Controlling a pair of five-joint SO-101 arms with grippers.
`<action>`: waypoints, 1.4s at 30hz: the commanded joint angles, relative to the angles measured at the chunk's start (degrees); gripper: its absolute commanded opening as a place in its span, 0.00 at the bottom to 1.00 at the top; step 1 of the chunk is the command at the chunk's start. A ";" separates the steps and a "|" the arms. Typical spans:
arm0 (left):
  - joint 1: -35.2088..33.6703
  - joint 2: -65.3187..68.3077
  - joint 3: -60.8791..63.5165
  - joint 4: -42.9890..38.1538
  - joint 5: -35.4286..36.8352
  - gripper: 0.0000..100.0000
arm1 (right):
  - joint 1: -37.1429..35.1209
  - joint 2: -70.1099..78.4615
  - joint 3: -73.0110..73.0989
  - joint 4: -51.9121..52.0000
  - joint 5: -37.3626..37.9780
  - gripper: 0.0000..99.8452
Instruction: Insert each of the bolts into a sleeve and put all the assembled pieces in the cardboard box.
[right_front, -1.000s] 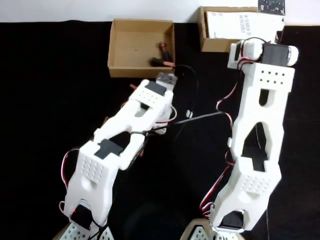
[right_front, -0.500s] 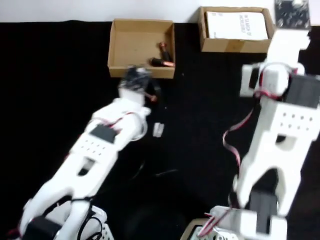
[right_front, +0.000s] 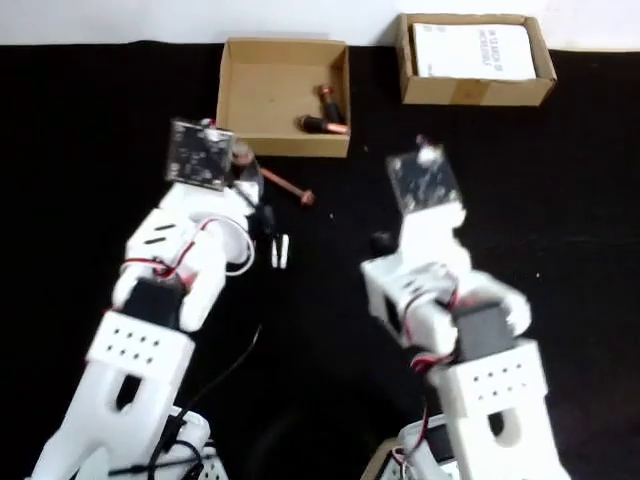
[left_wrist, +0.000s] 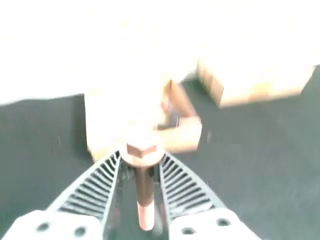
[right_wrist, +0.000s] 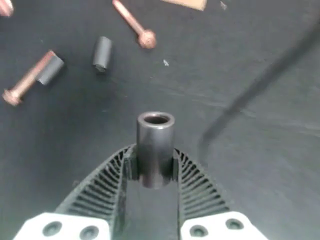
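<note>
In the left wrist view my left gripper (left_wrist: 142, 157) is shut on a copper bolt (left_wrist: 144, 200), held head up, with the cardboard box (left_wrist: 180, 137) blurred beyond it. My right gripper (right_wrist: 155, 150) is shut on a dark sleeve (right_wrist: 156, 132) that stands upright with its open end up, above the black table. In the high view the cardboard box (right_front: 235, 100) stands at the back and holds two assembled pieces (right_front: 325, 112). The left arm (right_front: 175, 260) is in front of the box, the right arm (right_front: 440, 290) near the table's middle.
A loose bolt (right_front: 285, 187) lies just in front of the box. The right wrist view shows a bolt (right_wrist: 134, 24), a loose sleeve (right_wrist: 102, 54) and a bolt with a sleeve beside it (right_wrist: 32, 77). A second box (right_front: 475, 88) with white paper sits back right.
The right arm has drawn back from the far boxes and the left arm has lifted its wrist. The left arm moved toward the cardboard box; the right arm swung in toward the table's middle.
</note>
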 joint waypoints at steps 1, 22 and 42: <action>-0.40 -3.03 -6.64 -1.05 -0.26 0.01 | -4.26 -8.31 17.80 -21.32 -2.11 0.01; 13.85 -2.77 -21.49 14.86 9.93 0.01 | -12.00 -22.55 57.10 -83.82 -0.18 0.01; 16.22 0.31 -17.71 16.62 9.93 0.01 | -12.00 -22.64 57.10 -80.66 2.90 0.01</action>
